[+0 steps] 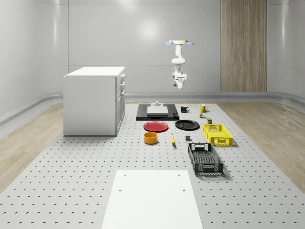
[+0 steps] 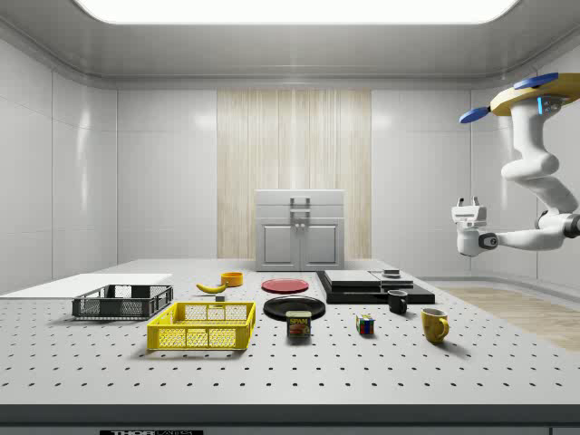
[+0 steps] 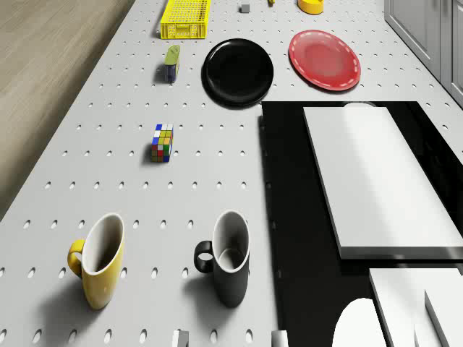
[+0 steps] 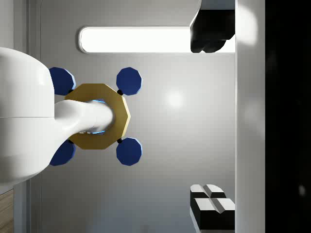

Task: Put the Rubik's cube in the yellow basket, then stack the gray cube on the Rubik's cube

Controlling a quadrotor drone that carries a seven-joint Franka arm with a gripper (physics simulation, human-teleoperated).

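Observation:
The Rubik's cube (image 3: 162,142) stands on the perforated table between the mugs and the can, also seen as the Rubik's cube (image 2: 365,324). The yellow basket (image 1: 218,134) sits nearer the table's right edge in the whole-scene view, with nothing in it. The small gray cube (image 1: 188,138) rests on the table to the whole-scene view's left of the basket. My drone (image 2: 535,93) hovers high over the far end of the table. The arm is folded and the gripper (image 2: 468,201) points up toward the drone, far above all objects. The gripper (image 4: 211,121) is open and holds nothing.
A black slab (image 1: 157,114) with a white block lies below the drone. A black mug (image 3: 226,256), a yellow mug (image 3: 100,260), a can (image 3: 171,63), a black plate (image 3: 237,71) and a red plate (image 3: 325,60) are nearby. A white cabinet (image 1: 93,100) and a black basket (image 1: 205,159) also stand here.

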